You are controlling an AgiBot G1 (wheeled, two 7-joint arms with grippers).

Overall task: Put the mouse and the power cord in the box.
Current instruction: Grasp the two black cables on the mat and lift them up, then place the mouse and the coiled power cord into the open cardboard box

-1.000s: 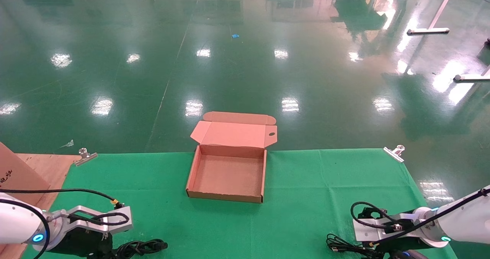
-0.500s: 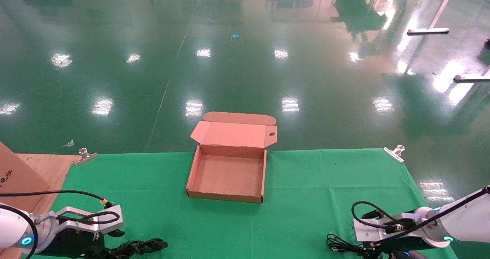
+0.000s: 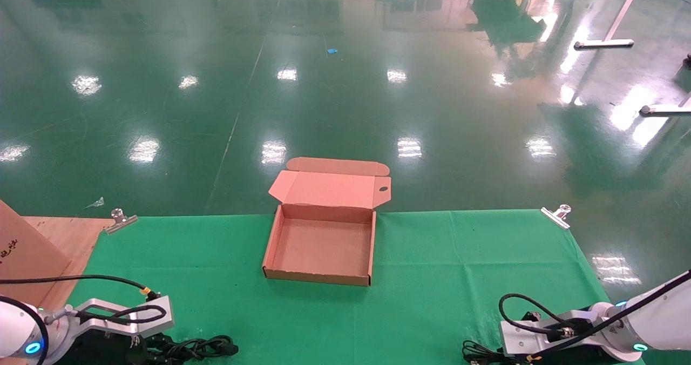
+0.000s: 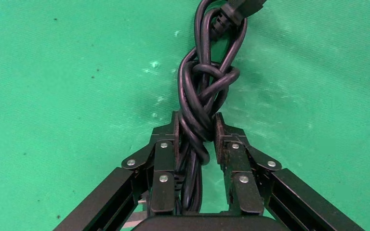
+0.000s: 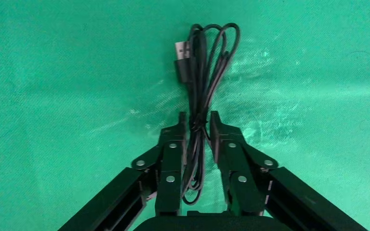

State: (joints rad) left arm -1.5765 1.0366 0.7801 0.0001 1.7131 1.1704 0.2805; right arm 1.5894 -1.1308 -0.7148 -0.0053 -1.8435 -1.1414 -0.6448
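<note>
A: What's the setting?
B: A glossy green floor (image 3: 345, 84) beyond a worktop (image 3: 459, 278) under green cloth, pinned with a metal clip (image 3: 120, 220) at each far corner. A brown carton (image 3: 21, 251) stands past the left edge

A: And the box?
B: The box (image 3: 319, 249) sits at the middle of the far edge, lid (image 3: 330, 188) folded back over that edge, nothing inside

A: What is the left gripper doing?
B: The left gripper (image 4: 196, 139) is down at the near-left corner, its fingers (image 4: 166, 159) pressed against both sides of the cord (image 4: 203, 91), whose knotted loops lie on the cloth

A: The right one?
B: The right gripper (image 5: 196, 126) is low at the near-right corner, its fingers (image 5: 172, 154) closed in around the thin cable (image 5: 203, 77), touching it on either side. The bundle lies flat, its USB plug (image 5: 182, 50) at the far end. The mouse body is hidden
</note>
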